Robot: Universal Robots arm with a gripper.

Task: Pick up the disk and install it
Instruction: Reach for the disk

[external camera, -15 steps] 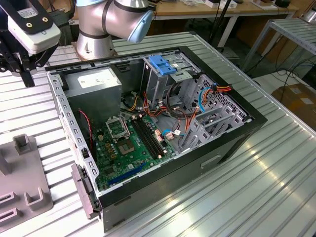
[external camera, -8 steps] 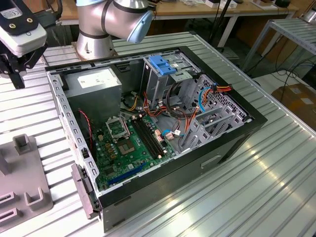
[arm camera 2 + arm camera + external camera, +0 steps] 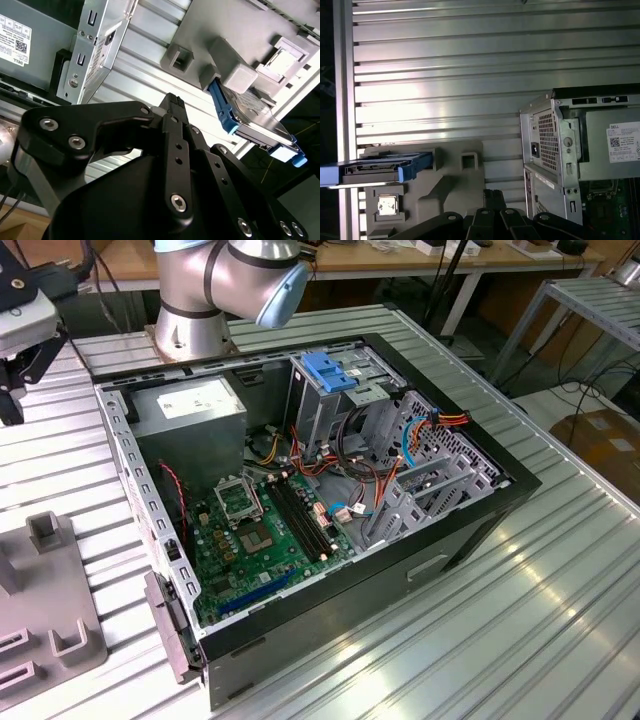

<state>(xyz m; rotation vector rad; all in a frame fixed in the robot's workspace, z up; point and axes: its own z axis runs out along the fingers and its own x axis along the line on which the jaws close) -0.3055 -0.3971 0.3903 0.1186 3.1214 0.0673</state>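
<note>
The disk (image 3: 257,122) (image 3: 375,169), a flat grey metal drive edged by bright blue rails, stands on edge in the grey holder (image 3: 235,75) (image 3: 450,170) on the ribbed table (image 3: 445,75), one end jutting past the holder.

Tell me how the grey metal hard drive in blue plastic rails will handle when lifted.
The grey metal hard drive looks rigid, probably heavy for its size. It seems to sit on edge in the grey plastic holder, one end overhanging, so a sideways push might tip it. Its smooth blue rails may slip.
</note>
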